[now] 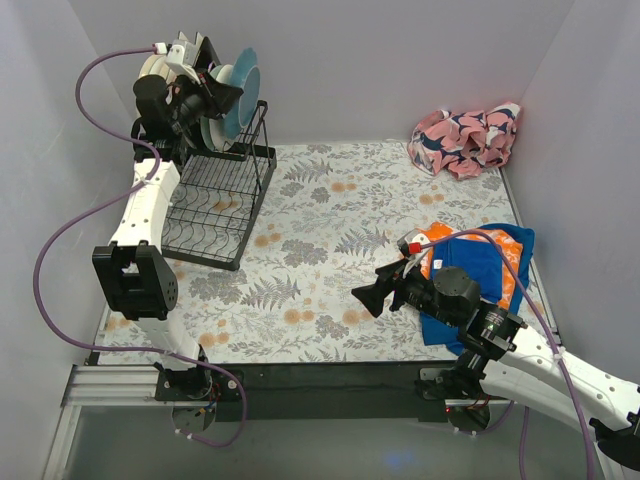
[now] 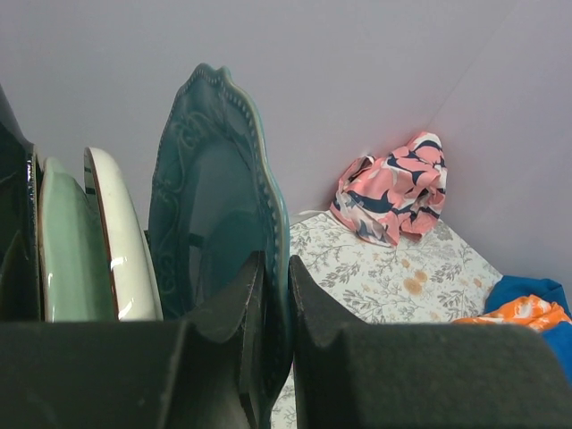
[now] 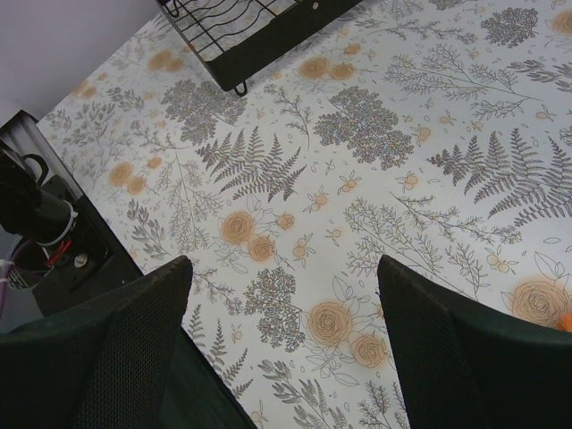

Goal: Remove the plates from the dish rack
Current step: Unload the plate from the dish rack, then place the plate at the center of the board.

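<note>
The black wire dish rack [image 1: 222, 195] stands at the far left of the table. Several plates stand upright in its upper tier. My left gripper [image 2: 275, 268] is shut on the rim of the teal scalloped plate [image 2: 210, 206], which also shows in the top view [image 1: 240, 92]. Beside it in the left wrist view stand a cream plate [image 2: 121, 241] and a pale green plate [image 2: 63, 250]. My right gripper [image 3: 281, 268] is open and empty above the bare floral tablecloth, at the near right in the top view [image 1: 368, 297].
A pink patterned cloth [image 1: 465, 138] lies bunched at the far right corner. An orange and blue cloth [image 1: 480, 265] lies at the right, under my right arm. The rack's near corner [image 3: 237, 49] shows in the right wrist view. Grey walls close in the table.
</note>
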`<state>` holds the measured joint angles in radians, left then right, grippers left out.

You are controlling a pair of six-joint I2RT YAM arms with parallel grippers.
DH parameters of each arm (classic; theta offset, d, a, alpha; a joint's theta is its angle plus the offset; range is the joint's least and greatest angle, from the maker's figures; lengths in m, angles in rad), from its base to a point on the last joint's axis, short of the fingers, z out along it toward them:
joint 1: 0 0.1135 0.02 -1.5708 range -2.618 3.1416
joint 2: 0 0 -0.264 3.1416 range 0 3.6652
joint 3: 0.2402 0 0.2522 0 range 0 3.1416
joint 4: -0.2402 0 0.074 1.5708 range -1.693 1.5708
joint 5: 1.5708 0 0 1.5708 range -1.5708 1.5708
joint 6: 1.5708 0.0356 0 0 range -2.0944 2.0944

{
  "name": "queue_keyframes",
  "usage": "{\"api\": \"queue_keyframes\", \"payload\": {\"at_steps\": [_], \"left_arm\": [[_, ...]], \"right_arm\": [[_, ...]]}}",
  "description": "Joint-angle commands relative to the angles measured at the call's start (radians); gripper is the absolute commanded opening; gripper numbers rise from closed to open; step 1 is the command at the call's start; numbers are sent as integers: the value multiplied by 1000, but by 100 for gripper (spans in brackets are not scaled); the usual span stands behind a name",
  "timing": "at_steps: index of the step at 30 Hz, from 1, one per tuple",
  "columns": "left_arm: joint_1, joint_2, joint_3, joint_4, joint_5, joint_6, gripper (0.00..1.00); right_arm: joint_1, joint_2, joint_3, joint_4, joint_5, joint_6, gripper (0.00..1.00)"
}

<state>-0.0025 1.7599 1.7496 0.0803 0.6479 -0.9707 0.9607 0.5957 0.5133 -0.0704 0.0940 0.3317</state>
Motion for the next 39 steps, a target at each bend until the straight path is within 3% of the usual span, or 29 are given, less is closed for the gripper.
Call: {"api": "queue_keyframes", "payload": {"at_steps": [1, 18, 27, 34, 39], "left_arm": [[-19, -48, 73, 133, 58, -37, 0], [-42, -79, 99, 187, 52, -74, 0], [-67, -138, 19, 251, 61, -51, 0], [-83, -175, 1, 242, 61, -23, 0], [-142, -255, -82, 202, -8, 104, 0]], "right_arm": [[4, 0, 31, 61, -4, -19, 89], [4, -13, 30, 60, -5, -2, 89], [4, -16, 25, 61, -10, 23, 88], [4, -8, 31, 60, -17, 56, 87], [4, 15, 42, 44, 53, 134, 85]]}}
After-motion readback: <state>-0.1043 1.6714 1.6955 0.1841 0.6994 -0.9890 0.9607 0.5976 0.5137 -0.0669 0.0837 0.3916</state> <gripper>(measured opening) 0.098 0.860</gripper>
